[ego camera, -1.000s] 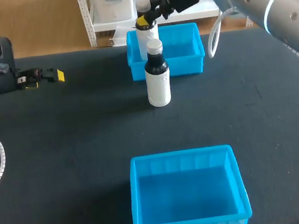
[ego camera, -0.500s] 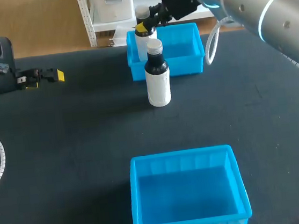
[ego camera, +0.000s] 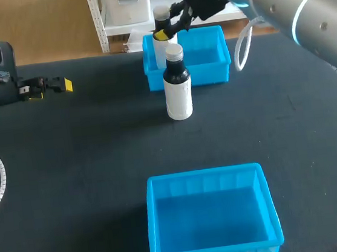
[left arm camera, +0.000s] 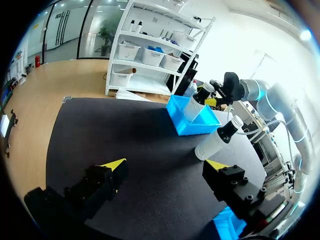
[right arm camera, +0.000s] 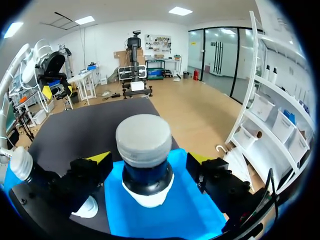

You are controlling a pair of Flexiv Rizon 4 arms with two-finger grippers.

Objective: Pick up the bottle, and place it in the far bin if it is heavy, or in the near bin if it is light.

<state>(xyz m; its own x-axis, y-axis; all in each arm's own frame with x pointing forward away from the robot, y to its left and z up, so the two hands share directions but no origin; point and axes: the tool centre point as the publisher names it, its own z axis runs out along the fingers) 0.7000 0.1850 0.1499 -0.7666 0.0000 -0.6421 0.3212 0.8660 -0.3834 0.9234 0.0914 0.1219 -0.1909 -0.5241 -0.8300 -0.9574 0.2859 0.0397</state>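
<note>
A white bottle [ego camera: 161,52] with a dark neck and grey cap stands upright in the left end of the far blue bin [ego camera: 206,56]. My right gripper [ego camera: 167,27] is around its neck, open, with a gap on each side of the bottle [right arm camera: 145,165] and its fingers [right arm camera: 95,162] clear of it. A second, similar bottle [ego camera: 178,94] stands on the black table just in front of that bin. The near blue bin [ego camera: 211,218] is empty. My left gripper [left arm camera: 165,165] rests open at the table's far left [ego camera: 48,86], holding nothing.
The black mat [ego camera: 76,173] covers the table between the two bins. From the left wrist I see the far bin [left arm camera: 197,124], both bottles and my right arm [left arm camera: 250,90] well ahead of the left gripper.
My right gripper's fingers have spread apart and let go of the bottle, which now stands in the far bin. The left arm has not moved.
</note>
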